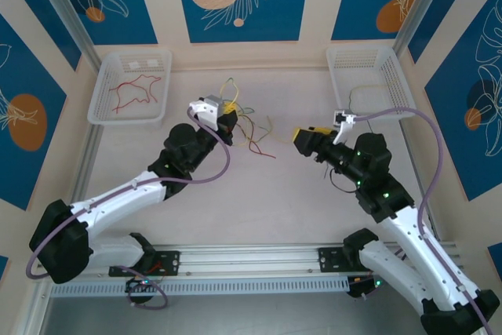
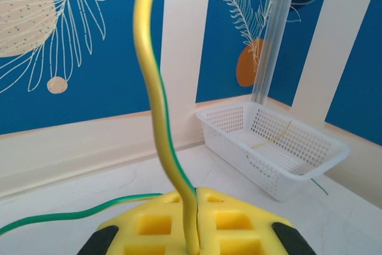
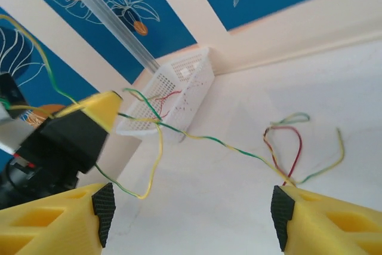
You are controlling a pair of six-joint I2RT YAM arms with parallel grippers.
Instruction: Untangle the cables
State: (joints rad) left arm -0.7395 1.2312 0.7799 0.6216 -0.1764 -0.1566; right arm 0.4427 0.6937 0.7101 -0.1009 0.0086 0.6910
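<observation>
Left fingers [image 2: 181, 216] clamped on a yellow-green cable [image 2: 156, 106], above the counter [image 1: 282, 194].
Draw it slowly away from the tangle [image 1: 251, 135] lying mid-counter; right fingers [image 3: 334, 222], apart and near, could pin the red strand [image 3: 298, 150] so the knot doesn't drag.

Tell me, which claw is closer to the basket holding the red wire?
The left one. The left gripper sits just right of that basket, pinching a yellow-green cable. The right gripper, open, is farther right, beyond the loose cables.
</observation>
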